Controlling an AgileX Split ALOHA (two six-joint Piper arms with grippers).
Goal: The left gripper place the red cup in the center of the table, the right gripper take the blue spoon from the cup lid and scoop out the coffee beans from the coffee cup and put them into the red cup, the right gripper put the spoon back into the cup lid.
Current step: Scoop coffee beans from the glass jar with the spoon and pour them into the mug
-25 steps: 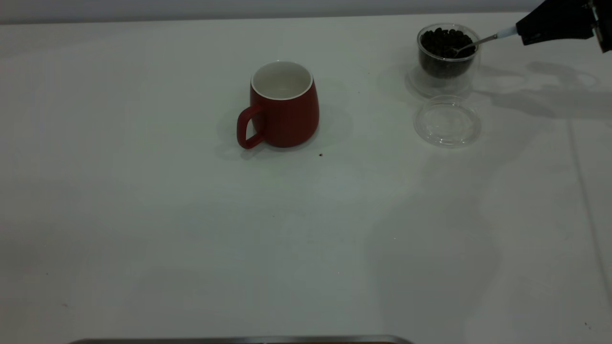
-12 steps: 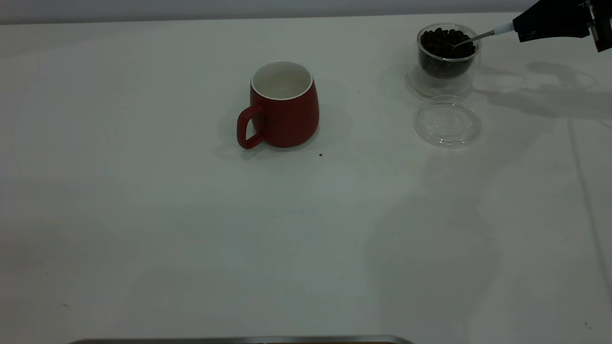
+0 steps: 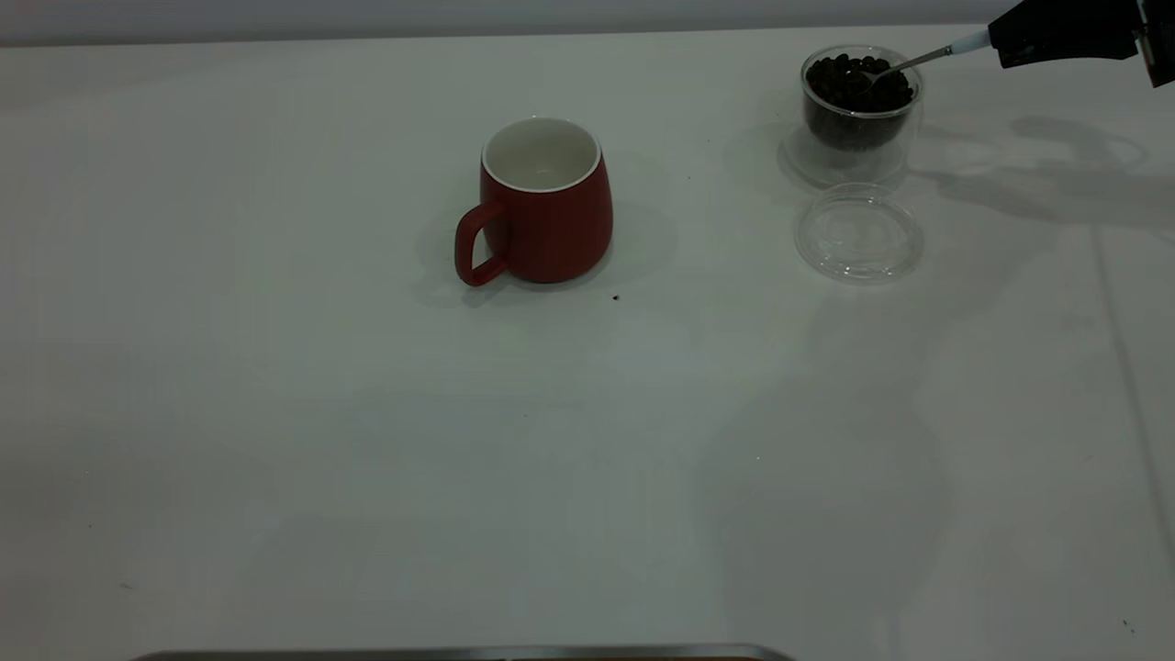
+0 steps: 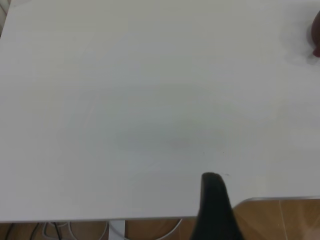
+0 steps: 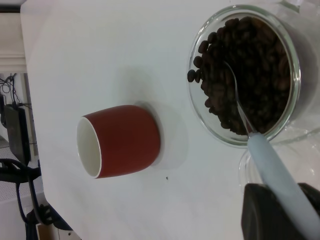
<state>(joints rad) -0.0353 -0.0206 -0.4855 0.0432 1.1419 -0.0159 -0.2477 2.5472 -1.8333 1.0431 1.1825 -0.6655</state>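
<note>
The coffee cup (image 3: 859,112) stands upright near the far right part of the table (image 3: 367,459), filled nearly to its rim with coffee beans (image 3: 858,83). The right gripper (image 3: 1002,44) hangs just to the right of this cup, a little above its rim, its fingers clamped on the pale handle of the blue spoon (image 3: 927,59). From the gripper the spoon slopes down and left over the cup's rim, and its metal bowl lies among the beans at the top of the heap; in the right wrist view the thin neck (image 5: 239,107) runs across the beans (image 5: 250,70) and the bowl is partly sunk in them. The cup lid (image 3: 858,232) lies flat on the table just in front of the coffee cup, nearly touching its base. The red cup (image 3: 542,202) stands upright well to the left of the coffee cup, handle towards the front left. The left gripper (image 4: 214,200) shows only as one dark finger over bare table, so whether it is open cannot be told.
</note>
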